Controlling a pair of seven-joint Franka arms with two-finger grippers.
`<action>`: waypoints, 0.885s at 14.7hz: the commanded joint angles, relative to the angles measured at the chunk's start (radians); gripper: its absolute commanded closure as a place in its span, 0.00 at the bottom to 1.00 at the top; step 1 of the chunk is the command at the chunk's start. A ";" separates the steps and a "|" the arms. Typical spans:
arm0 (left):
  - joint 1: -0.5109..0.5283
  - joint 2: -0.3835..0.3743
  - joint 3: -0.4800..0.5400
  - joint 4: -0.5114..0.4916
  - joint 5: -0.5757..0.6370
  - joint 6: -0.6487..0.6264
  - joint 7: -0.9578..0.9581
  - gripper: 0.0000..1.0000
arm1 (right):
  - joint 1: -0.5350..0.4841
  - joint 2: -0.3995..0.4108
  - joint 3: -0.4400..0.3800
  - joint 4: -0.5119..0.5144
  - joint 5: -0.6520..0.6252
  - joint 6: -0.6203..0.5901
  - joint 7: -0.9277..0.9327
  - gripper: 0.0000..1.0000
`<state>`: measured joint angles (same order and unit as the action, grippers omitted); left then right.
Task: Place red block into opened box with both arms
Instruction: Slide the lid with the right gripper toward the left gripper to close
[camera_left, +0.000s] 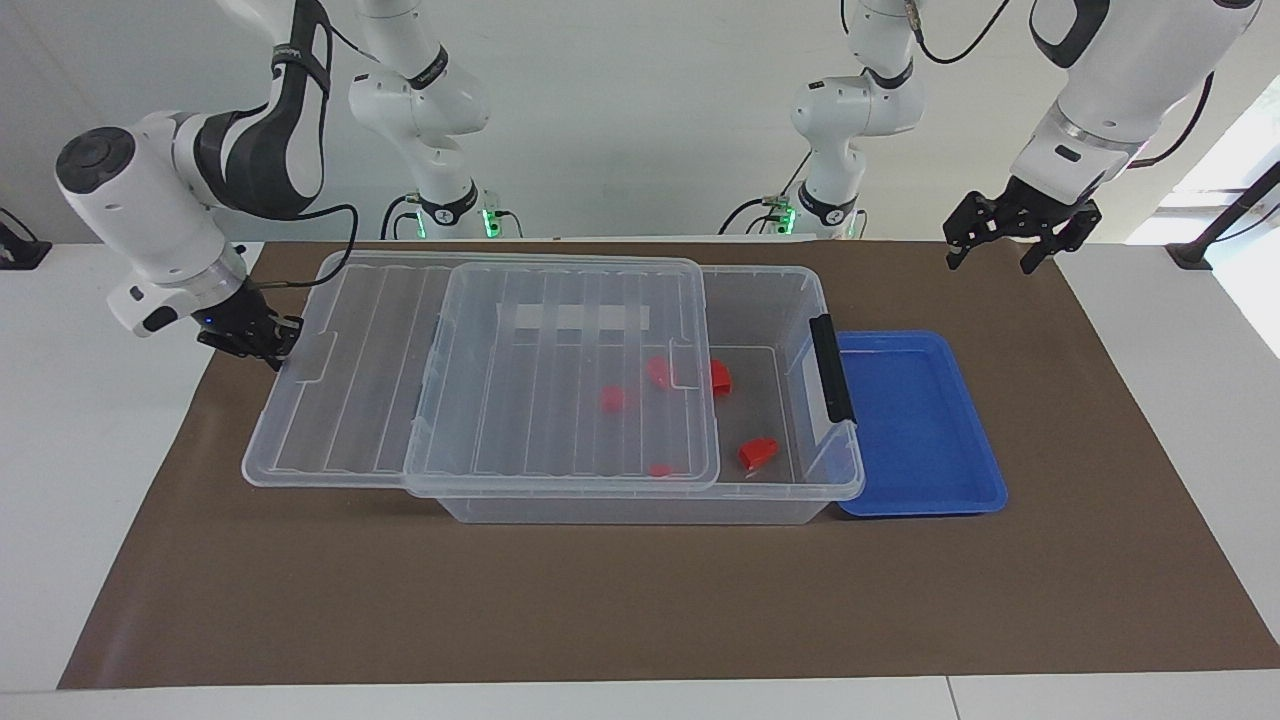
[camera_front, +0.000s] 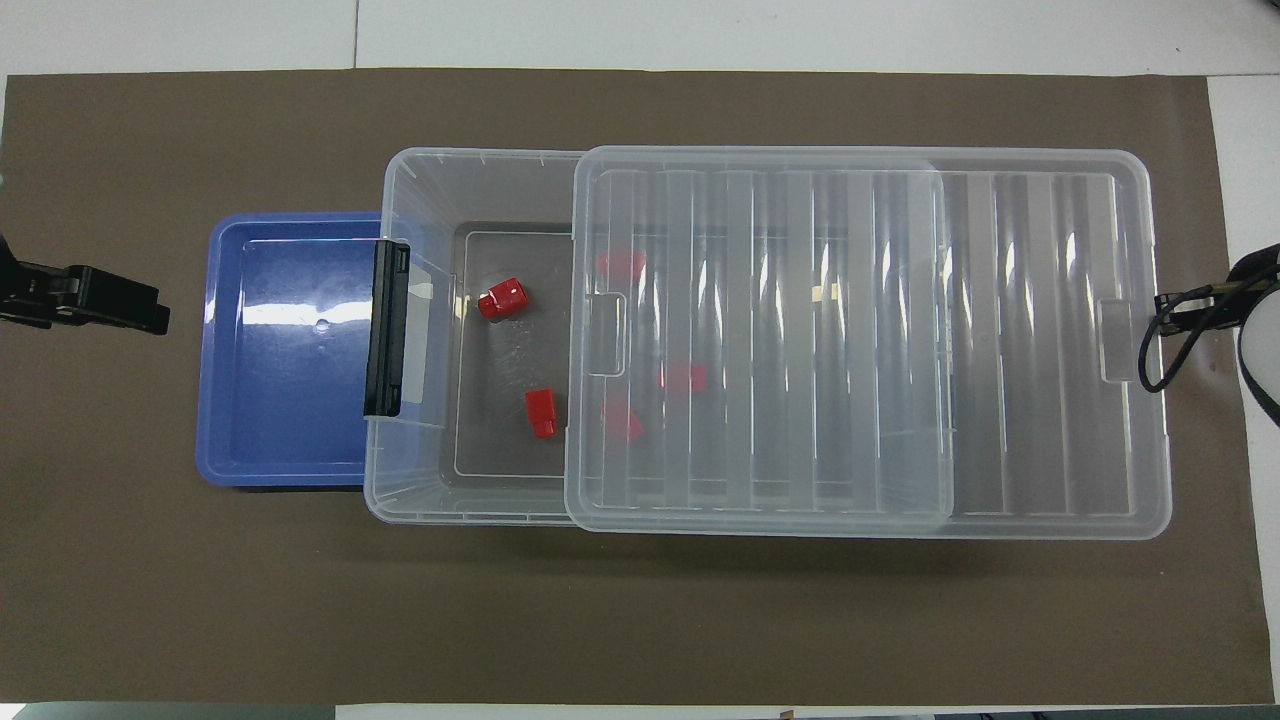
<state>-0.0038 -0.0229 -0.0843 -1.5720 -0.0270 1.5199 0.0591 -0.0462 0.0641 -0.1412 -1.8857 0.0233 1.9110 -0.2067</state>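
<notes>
Right tool (camera_left: 268, 347) (fingers together) against lid (camera_left: 500, 370).

The right gripper (camera_left: 262, 343), fingertips pressed together, sits low at the right arm's end of the table, while the left gripper (camera_left: 1000, 245), jaws spread wide, hangs raised over the table's left-arm end.

Box (camera_left: 650, 505) at frame centre, lid (camera_left: 480, 390) overhanging toward frame left; blocks (camera_left: 757, 452) inside; tray (camera_left: 920, 420) touching at frame right.
</notes>
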 joint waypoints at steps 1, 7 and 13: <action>0.004 -0.011 0.001 -0.010 0.016 -0.003 0.013 0.00 | -0.007 -0.020 0.032 -0.032 0.020 0.028 0.038 1.00; 0.004 -0.012 0.003 -0.010 0.016 -0.010 0.008 0.00 | -0.007 -0.041 0.089 -0.084 0.030 0.080 0.119 1.00; 0.005 -0.012 0.003 -0.010 0.016 -0.009 0.008 0.00 | -0.007 -0.040 0.143 -0.093 0.035 0.109 0.197 1.00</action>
<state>-0.0030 -0.0229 -0.0812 -1.5721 -0.0258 1.5198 0.0593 -0.0460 0.0460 -0.0324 -1.9422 0.0378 1.9846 -0.0491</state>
